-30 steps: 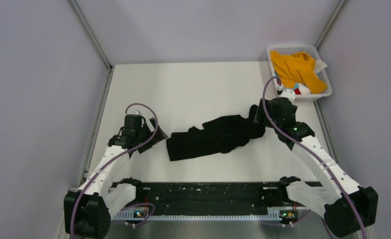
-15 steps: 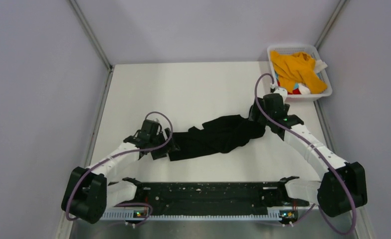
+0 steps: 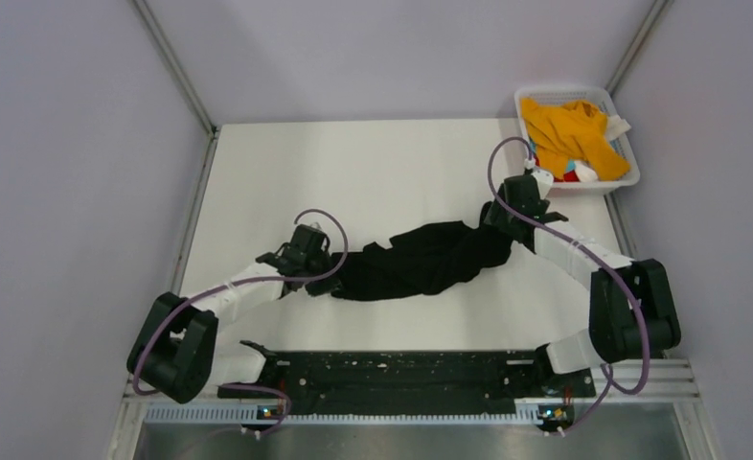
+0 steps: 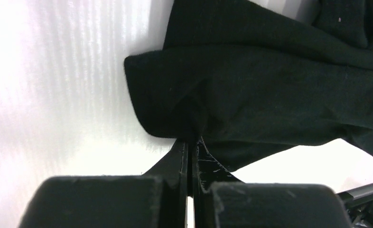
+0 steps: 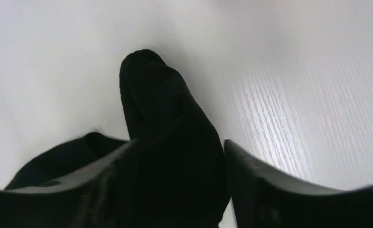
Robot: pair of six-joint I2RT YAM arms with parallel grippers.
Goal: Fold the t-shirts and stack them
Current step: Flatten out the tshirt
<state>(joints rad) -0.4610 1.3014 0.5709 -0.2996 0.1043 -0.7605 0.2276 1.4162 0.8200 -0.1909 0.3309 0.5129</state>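
Note:
A large black t-shirt (image 3: 421, 261) lies crumpled in a long strip across the middle of the table. My left gripper (image 3: 323, 264) is at its left end, and in the left wrist view the gripper (image 4: 192, 140) is shut on a pinched fold of the black cloth (image 4: 270, 95). My right gripper (image 3: 500, 218) is at the shirt's right end. Its jaws (image 5: 180, 141) stand apart on either side of a bunched lobe of the black cloth (image 5: 165, 109), and a sliver of table shows beside the right finger. An orange-yellow t-shirt (image 3: 569, 132) lies in the basket.
The white mesh basket (image 3: 627, 144) stands at the back right corner, just behind the right gripper, with bits of red and white fabric (image 3: 577, 174) under the orange shirt. Grey walls close in the table on the left, back and right.
My left arm reached right to the black shirt's left end and its jaws closed on the cloth, bunching that end. My right gripper's jaws narrowed around the shirt's right end.

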